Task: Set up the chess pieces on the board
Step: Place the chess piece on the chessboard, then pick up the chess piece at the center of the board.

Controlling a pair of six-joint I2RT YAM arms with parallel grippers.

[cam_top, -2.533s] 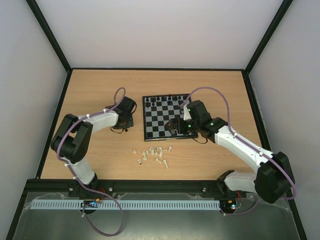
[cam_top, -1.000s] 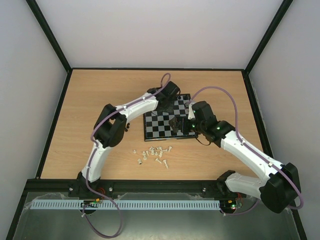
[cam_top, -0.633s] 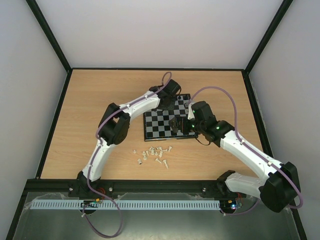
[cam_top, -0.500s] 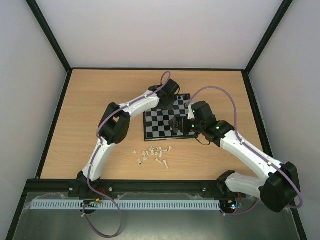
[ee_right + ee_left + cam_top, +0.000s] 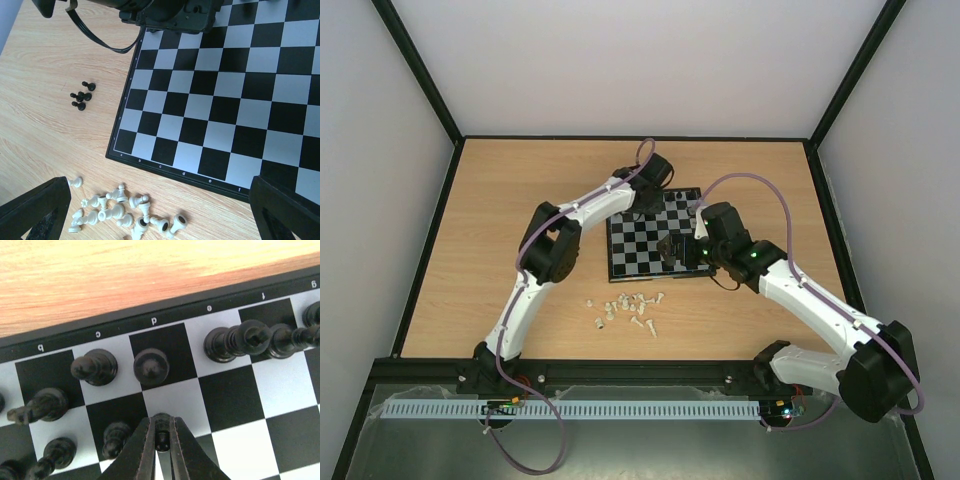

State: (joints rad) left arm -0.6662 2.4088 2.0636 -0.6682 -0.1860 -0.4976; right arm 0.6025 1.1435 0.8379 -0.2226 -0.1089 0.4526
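- Left gripper (image 5: 161, 424): clamped on tiny black pawn (image 5: 161, 436), pawn upright.
- Location: over far rows of flat black-and-grey chequered board (image 5: 227, 392).
- Key relation: vacant light d-file square, second row, straight below tips. Standing c-file black pawn (image 5: 115, 437) just beside.
- Contact with board: cannot tell.
- Judgement: short straight drop, left arm far nearer.
- Right gripper (image 5: 672, 250): spread wide, empty, over board's near edge.

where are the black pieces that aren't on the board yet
In the right wrist view, the loose black pieces sit clustered on the table just left of the board, beyond the pile of white pieces.
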